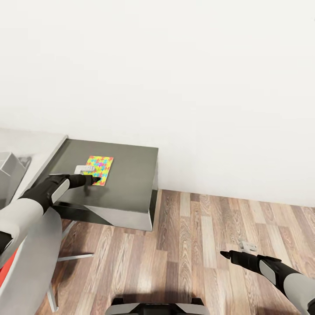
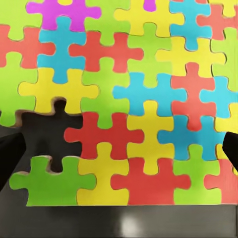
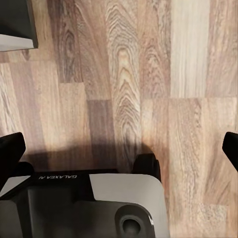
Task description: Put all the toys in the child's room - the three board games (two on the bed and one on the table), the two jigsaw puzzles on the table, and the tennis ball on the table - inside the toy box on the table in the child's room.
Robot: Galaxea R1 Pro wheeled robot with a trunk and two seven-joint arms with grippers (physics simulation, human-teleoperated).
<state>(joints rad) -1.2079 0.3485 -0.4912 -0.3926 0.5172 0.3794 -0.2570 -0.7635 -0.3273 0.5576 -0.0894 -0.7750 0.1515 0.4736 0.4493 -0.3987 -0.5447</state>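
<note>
A jigsaw puzzle of yellow, pink, blue and green pieces lies flat on the table's lower dark grey cabinet top. My left gripper hovers at the puzzle's near edge. In the left wrist view the puzzle is very close, and the left gripper is open with one dark finger at each side. The toy box, a pale grey bin, is cut off at the left edge. My right gripper hangs open over the wood floor, holding nothing.
The pale grey desk top joins the cabinet on the left. A grey chair stands under my left arm. A white wall rises behind the table. Wood-plank floor spreads to the right. My base shows below the right gripper.
</note>
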